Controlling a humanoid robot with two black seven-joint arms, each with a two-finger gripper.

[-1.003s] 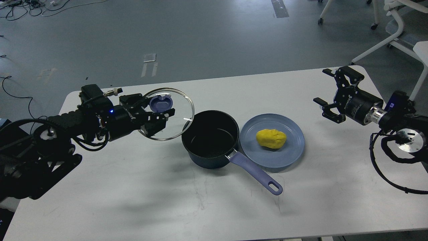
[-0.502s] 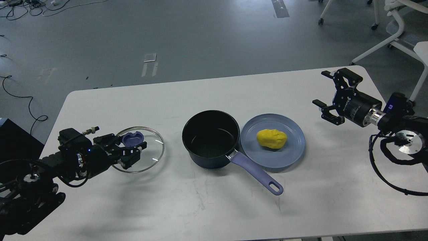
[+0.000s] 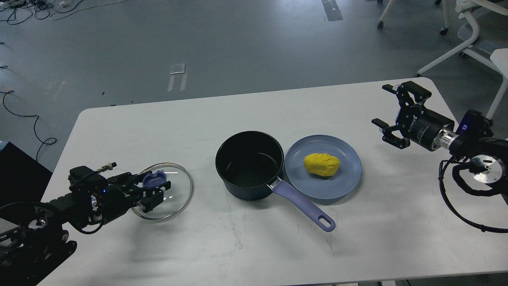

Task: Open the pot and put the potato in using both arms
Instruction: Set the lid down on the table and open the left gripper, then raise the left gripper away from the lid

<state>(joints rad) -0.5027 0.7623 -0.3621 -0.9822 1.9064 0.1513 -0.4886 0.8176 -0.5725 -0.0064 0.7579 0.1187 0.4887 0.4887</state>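
The dark blue pot (image 3: pixel 250 167) stands open at the table's middle, its purple handle (image 3: pixel 303 206) pointing to the front right. The yellow potato (image 3: pixel 322 164) lies on a blue plate (image 3: pixel 349 178) just right of the pot. My left gripper (image 3: pixel 154 190) is open around the purple knob (image 3: pixel 152 179) of the glass lid (image 3: pixel 176 198), which sits low at the table's left, tilted slightly. My right gripper (image 3: pixel 391 115) is open and empty, above the table's right side, well right of the plate.
The white table (image 3: pixel 246 246) has bare surface in front and behind the pot. White chair legs (image 3: pixel 456 43) stand on the grey floor at the far right. Cables lie on the floor at the far left.
My left arm carried the lid from beside the pot down and to the left, lowering it to the table. The right gripper barely moved.
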